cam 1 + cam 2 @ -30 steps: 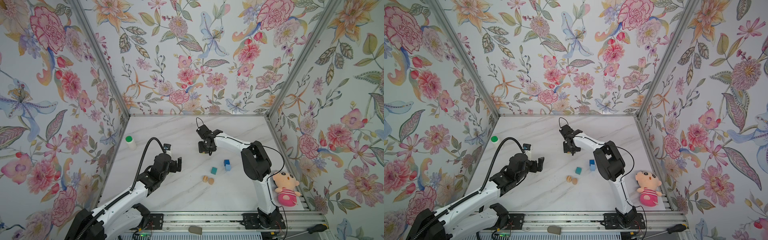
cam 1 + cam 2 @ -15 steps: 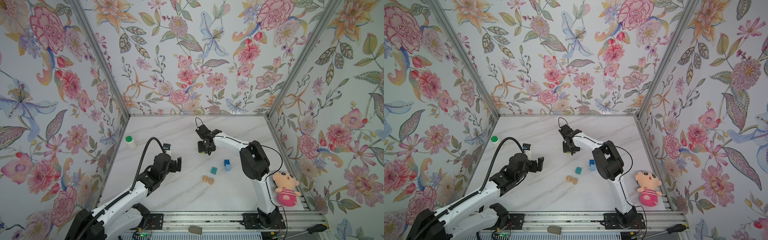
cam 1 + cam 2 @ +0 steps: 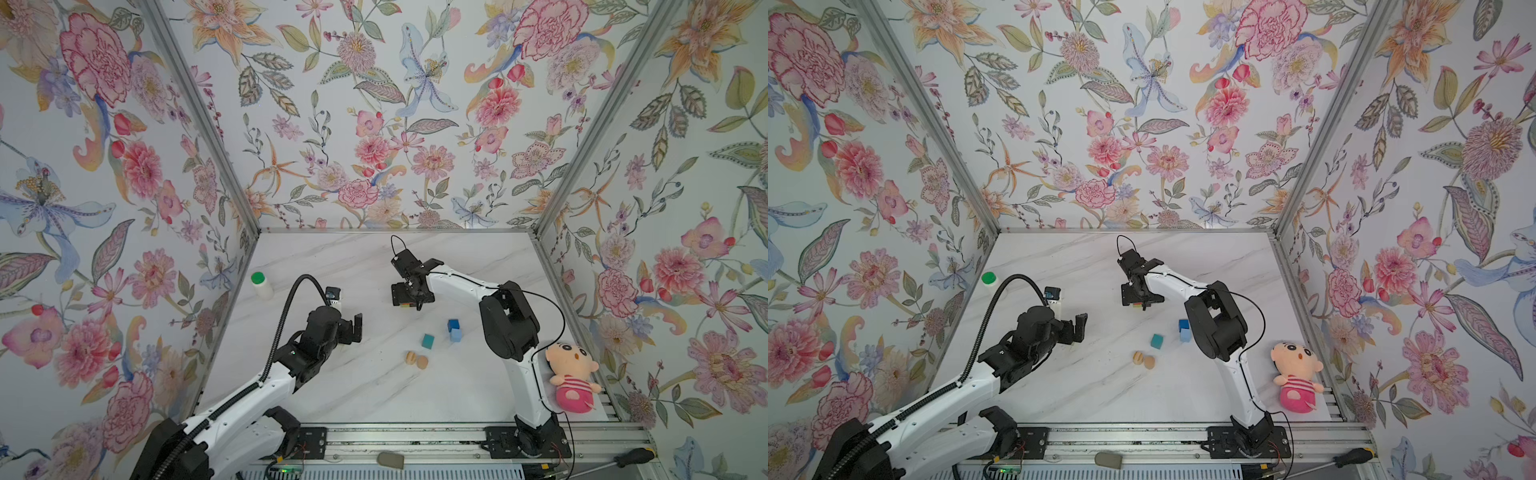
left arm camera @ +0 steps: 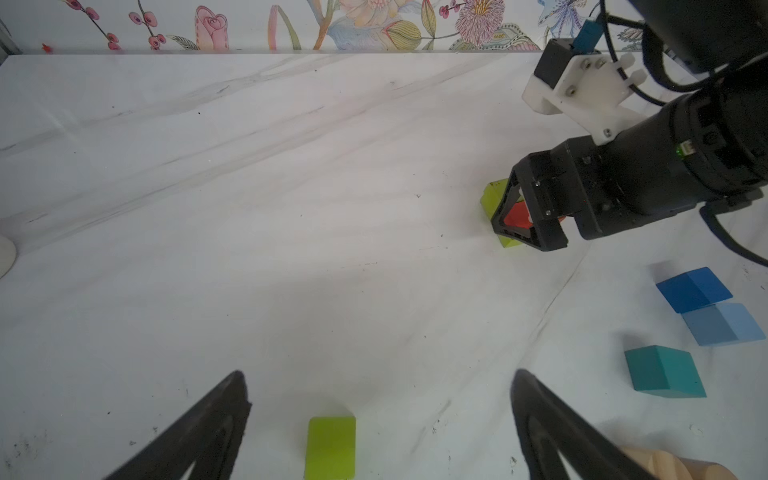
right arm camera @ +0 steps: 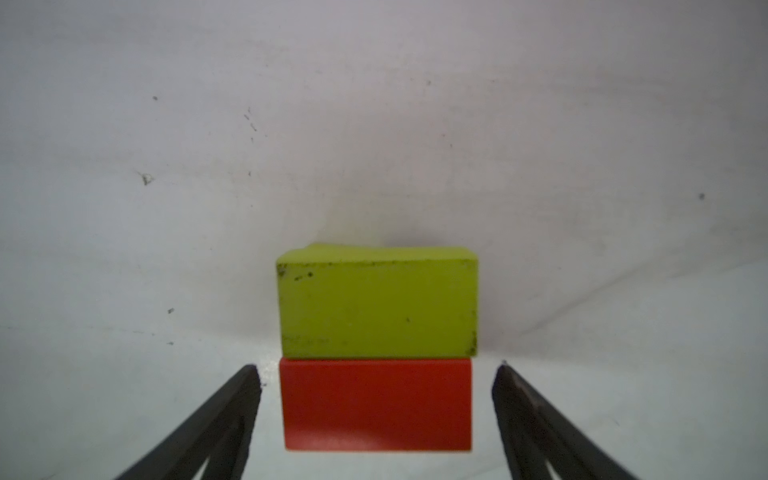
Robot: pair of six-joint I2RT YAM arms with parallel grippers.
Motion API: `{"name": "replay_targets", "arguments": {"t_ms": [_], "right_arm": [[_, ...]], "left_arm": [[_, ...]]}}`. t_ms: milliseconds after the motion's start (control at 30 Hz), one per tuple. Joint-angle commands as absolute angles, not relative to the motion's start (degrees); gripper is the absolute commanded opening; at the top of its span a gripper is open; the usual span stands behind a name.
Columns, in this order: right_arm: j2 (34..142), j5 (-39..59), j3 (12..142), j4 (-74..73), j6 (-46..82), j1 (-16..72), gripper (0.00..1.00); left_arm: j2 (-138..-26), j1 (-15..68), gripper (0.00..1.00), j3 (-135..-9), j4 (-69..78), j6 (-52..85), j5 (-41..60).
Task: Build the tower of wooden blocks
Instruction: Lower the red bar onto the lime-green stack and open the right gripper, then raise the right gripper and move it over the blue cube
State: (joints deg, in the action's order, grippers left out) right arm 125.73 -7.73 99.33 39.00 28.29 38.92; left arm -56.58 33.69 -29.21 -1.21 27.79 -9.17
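Observation:
My right gripper (image 5: 377,368) stands open astride a red block (image 5: 376,405), with a gap on each side. The red block sits edge to edge with a yellow-green block (image 5: 376,307). In the left wrist view this small tower (image 4: 517,216) shows red between yellow-green pieces, under the right gripper (image 3: 409,297). My left gripper (image 4: 379,374) is open and empty over a lone yellow-green block (image 4: 331,446). In a top view the loose wood blocks lie at centre right: dark blue (image 3: 453,324), light blue (image 3: 456,334), teal (image 3: 428,341) and two tan rounded pieces (image 3: 417,360).
A white green-capped bottle (image 3: 261,284) stands by the left wall. A pink plush doll (image 3: 571,380) lies at the table's right front corner, beside the right arm's base. Floral walls close the table on three sides, and a metal rail runs along the front.
The right gripper's jaws have spread apart and let go of the red block, which stays against the yellow-green one. Neither arm has visibly shifted.

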Motion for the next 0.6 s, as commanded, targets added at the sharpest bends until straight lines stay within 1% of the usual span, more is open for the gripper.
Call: {"name": "replay_targets", "arguments": {"t_ms": [0,333,433,567], "right_arm": [[119.7,-7.3,98.9,40.2,27.5,39.1,0.91],[108.2,-7.1,91.3,39.4,25.2,39.4,0.92],[103.6,-7.3,86.6,37.9,24.7,39.3,0.92],[97.4,-8.0,78.7,35.8,24.3,38.6,0.92]], "left_arm": [[-55.9,33.0,0.99,-30.7,-1.9,27.1,-8.5],[-52.4,34.1,0.99,-29.4,-3.3,31.4,-7.2],[-52.4,37.4,0.99,-29.2,-3.3,33.4,-8.7],[-53.7,44.2,0.99,-29.7,-3.0,35.9,-12.9]]}}
